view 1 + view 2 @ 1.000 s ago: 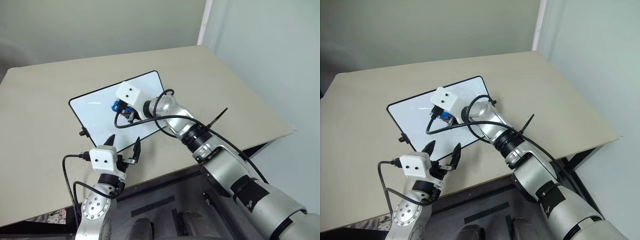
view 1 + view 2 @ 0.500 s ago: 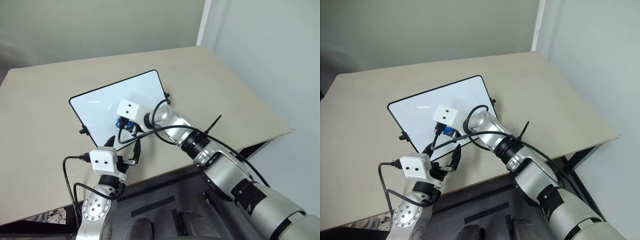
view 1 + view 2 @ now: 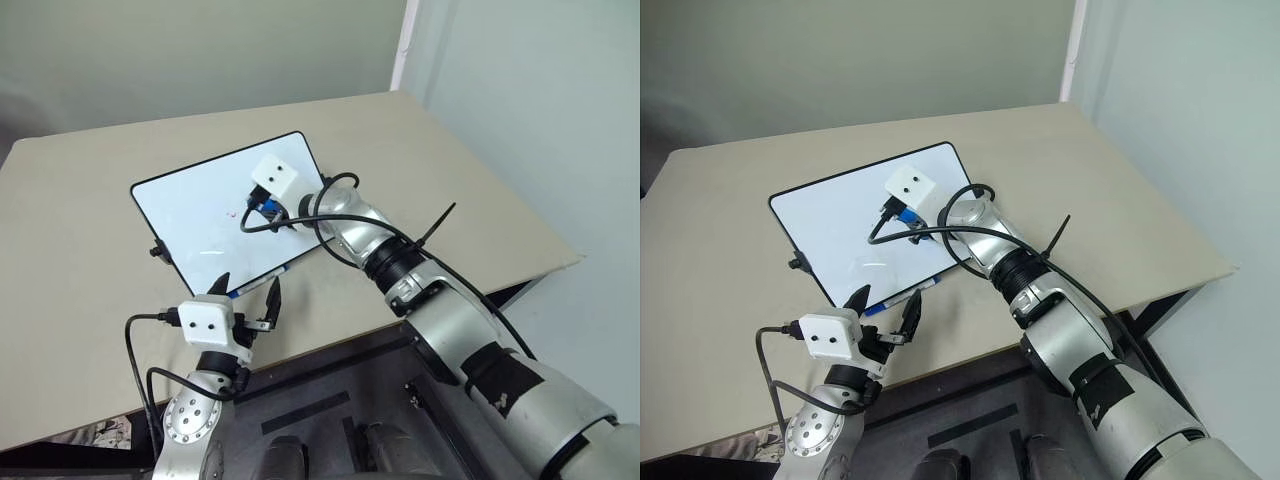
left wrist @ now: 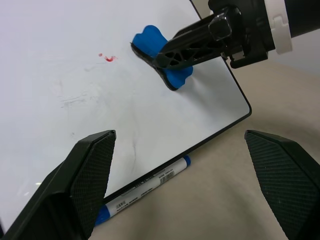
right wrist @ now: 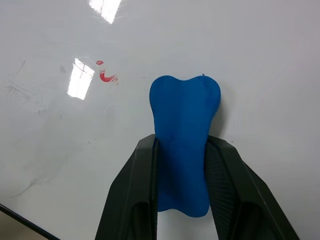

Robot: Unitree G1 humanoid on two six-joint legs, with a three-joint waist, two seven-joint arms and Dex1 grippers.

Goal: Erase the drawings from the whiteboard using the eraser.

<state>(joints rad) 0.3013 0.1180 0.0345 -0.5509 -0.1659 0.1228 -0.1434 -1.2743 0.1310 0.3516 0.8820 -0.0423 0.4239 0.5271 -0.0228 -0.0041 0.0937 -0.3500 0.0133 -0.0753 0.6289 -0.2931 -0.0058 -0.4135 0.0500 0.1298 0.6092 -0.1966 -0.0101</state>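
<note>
The whiteboard point(image 3: 200, 235) lies tilted on the beige table. A tiny red scribble, the drawings point(image 5: 106, 75), remains near the board's middle point(image 4: 107, 57). My right gripper point(image 5: 182, 145) is shut on the blue eraser point(image 5: 182, 125), which presses flat on the board just right of the scribble point(image 3: 266, 211). My left gripper point(image 3: 248, 285) hovers open and empty at the board's near edge, its two black fingers spread wide point(image 4: 90, 165).
A marker with a blue cap point(image 4: 145, 187) lies on the table against the board's near edge point(image 3: 895, 303). The table's front edge point(image 3: 330, 340) runs just behind my left gripper. The right arm's black cable loops over the board's right end.
My right gripper pulled the eraser toward the near edge, then pushed it back to the far right of the scribble. The board slid slightly away and left. The left gripper stayed put.
</note>
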